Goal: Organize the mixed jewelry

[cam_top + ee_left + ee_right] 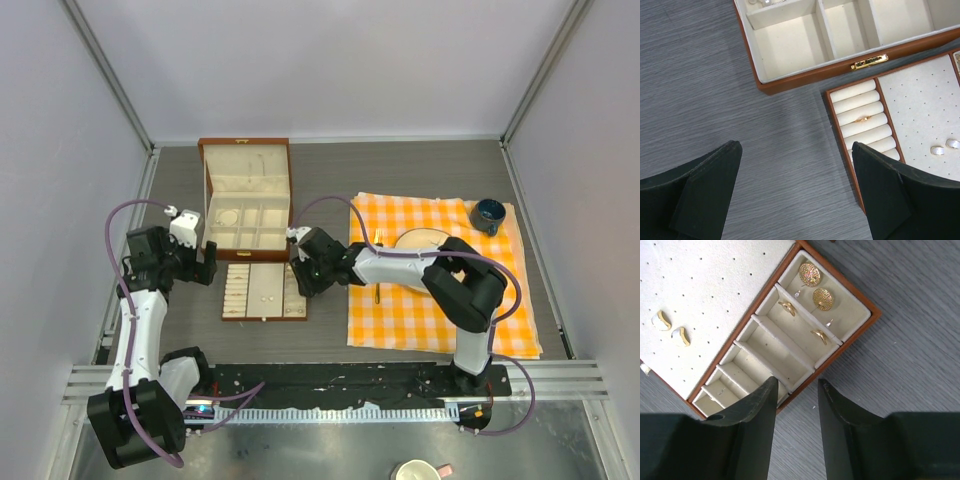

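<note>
The mixed jewelry lies in a flat brown tray [263, 318]. A gold ring [863, 119] sits on the cream ring rolls, and two small white-and-gold earrings [671, 328] rest on the dotted pad. Two gold disc earrings [816, 286] and two small gold pieces [786, 307] fill the end compartments. My right gripper [797, 386] is down at the tray's right edge, fingers partly apart, the tray's rim between them. My left gripper [796, 150] stands wide open above bare table, just left of the tray. Both grippers, left [208, 265] and right [298, 281], flank the tray in the top view.
An open brown jewelry box [205, 195] with cream compartments stands behind the tray, its gold clasp [869, 61] facing it. To the right an orange checked cloth [380, 320] holds a plate [418, 240], a gold fork [378, 292] and a dark blue cup [489, 214].
</note>
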Controlling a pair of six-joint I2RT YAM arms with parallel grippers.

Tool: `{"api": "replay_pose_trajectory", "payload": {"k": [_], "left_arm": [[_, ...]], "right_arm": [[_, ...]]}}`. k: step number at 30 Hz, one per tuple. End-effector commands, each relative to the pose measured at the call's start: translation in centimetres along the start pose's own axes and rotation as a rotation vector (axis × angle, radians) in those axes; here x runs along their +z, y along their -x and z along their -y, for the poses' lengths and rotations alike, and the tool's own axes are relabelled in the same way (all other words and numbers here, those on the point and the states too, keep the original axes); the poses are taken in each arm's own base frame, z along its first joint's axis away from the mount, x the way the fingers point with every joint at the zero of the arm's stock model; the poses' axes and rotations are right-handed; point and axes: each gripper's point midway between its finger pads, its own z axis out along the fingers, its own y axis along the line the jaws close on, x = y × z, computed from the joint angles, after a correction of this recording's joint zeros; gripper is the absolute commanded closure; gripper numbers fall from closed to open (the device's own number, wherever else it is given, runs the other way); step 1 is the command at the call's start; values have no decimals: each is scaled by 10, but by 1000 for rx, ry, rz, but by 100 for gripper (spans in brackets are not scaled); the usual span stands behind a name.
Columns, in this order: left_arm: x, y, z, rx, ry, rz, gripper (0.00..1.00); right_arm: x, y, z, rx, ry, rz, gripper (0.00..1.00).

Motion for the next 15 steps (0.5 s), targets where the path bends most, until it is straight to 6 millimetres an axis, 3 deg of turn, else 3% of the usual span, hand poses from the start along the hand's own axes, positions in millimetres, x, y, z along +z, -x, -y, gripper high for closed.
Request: {"api": "replay_pose_trajectory", "payload": {"k": [1,6,15], "left_arm": [[-1,12,-1,23,7,55,2],[-2,14,-3,21,16,61,2],[-4,13,-5,32,35,61,2]], "right_arm": [[3,9,17,36,-116,33,59],[2,2,32,33,-228,36,63],[7,-13,36,-22,-302,8,69]]}}
